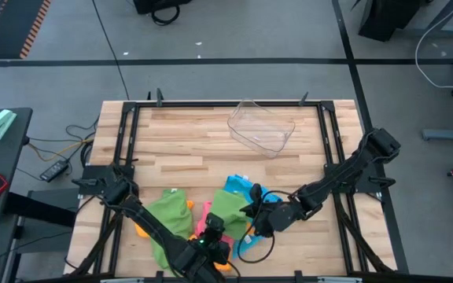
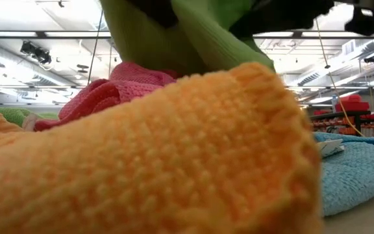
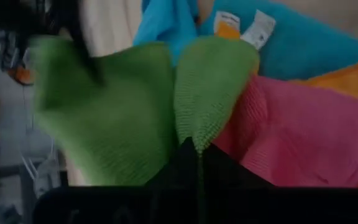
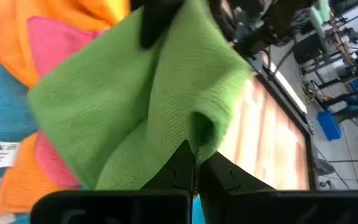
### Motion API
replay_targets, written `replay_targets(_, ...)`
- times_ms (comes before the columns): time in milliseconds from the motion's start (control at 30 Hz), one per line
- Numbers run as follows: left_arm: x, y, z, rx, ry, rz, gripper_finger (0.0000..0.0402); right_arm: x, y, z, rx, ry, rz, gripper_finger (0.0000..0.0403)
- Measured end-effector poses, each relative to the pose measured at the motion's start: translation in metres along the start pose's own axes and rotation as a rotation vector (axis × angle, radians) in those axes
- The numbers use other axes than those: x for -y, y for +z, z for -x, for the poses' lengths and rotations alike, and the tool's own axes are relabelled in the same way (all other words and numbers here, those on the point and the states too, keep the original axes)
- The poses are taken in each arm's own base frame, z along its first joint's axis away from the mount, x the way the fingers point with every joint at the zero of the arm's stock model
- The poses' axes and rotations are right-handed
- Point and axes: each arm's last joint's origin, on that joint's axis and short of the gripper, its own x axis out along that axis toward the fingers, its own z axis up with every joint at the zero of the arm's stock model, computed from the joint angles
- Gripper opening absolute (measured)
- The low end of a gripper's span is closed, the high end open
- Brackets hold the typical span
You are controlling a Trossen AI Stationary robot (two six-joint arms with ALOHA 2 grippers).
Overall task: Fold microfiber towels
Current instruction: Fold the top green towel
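A: Left wrist view: the left gripper (image 3: 194, 149) is clenched on one corner of the green towel (image 3: 135, 106).

B: And the right gripper (image 4: 194, 167) pinches another corner; the cloth hangs stretched between them, above the pink towel (image 3: 303, 137) and blue towel (image 3: 316, 43).

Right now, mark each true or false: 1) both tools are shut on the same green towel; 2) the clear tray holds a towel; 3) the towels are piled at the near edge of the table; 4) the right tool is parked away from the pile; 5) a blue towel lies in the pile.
1) True: the left tool and the right tool each pinch the green towel.
2) False: the clear tray is empty.
3) True.
4) False: it is at the pile, gripping the green towel.
5) True: the blue towel lies beside a pink towel.
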Motion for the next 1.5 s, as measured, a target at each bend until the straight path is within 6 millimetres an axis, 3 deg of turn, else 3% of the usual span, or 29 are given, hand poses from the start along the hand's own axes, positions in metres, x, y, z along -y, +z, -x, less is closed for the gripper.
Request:
replay_targets(333, -0.004, -0.007, 0.002, -0.070, 0.000, 0.081, 0.0009, -0.028, 0.001, -0.016, 0.021, 0.023, 0.033, 0.0015)
replay_targets(700, 0.004, 0.002, 0.005, 0.008, -0.077, 0.048, 0.0115, -0.016, -0.009, -0.027, -0.013, 0.071, -0.251, 0.0015)
replay_targets(1000, 0.025, 0.004, 0.021, 0.081, -0.182, -0.116, 0.0136, -0.011, -0.018, -0.032, -0.076, 0.076, -0.321, 0.0015)
replay_targets(1167, 0.052, 0.012, 0.001, 0.143, -0.192, -0.206, 0.0141, -0.003, -0.022, -0.036, -0.092, 0.040, -0.330, 0.0015)
replay_targets(1267, 0.064, 0.013, -0.019, 0.136, -0.101, -0.258, 0.0159, -0.002, -0.023, -0.036, -0.096, 0.037, -0.328, 0.0015)
replay_targets(1367, 0.068, 0.013, -0.029, 0.131, 0.000, -0.288, 0.0178, -0.004, -0.023, -0.035, -0.105, 0.043, -0.320, 0.0015)
replay_targets(1500, 0.064, 0.014, -0.037, 0.120, 0.011, -0.289, 0.0191, -0.006, -0.023, -0.034, -0.117, 0.053, -0.303, 0.0015)
